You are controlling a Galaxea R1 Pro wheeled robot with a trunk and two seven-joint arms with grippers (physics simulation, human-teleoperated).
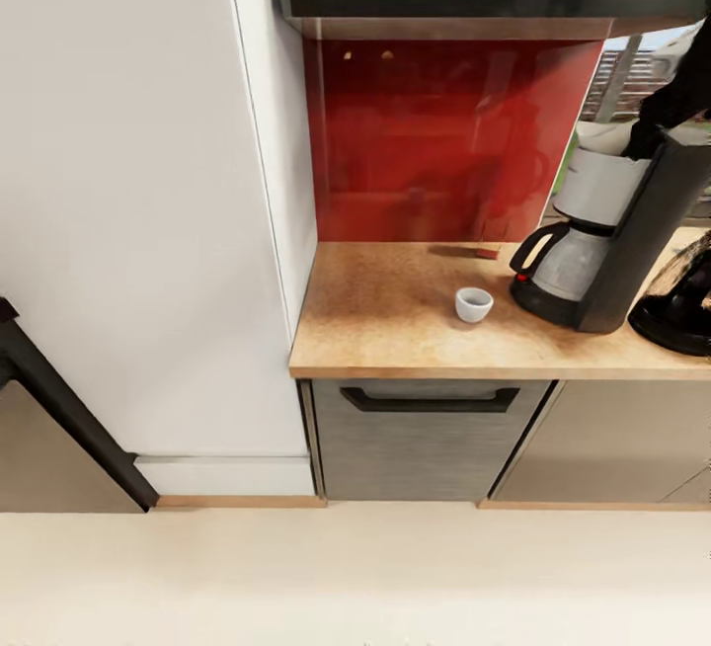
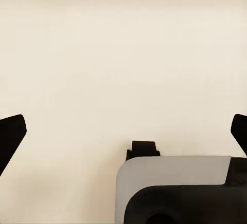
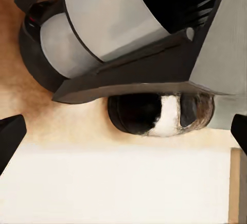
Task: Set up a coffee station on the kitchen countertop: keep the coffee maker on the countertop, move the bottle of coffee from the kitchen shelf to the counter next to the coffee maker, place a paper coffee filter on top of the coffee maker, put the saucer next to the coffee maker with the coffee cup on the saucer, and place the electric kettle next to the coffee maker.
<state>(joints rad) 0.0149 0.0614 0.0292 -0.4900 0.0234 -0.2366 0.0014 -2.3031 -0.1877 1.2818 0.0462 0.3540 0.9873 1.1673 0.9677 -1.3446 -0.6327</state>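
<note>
I see my right pincer spread wide above the black-and-grey drip coffee maker, a small white cup beside it on the wooden table.

Head high; right wrist above coffee maker.

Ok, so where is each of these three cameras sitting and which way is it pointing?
Head view: on the robot's head, facing forward and down at the countertop, coffee cup and coffee maker.
Left wrist view: on the left arm, facing pale floor; fingertips at the edges.
Right wrist view: above the coffee maker, looking down.
Shared: the coffee maker, head and right wrist.
</note>
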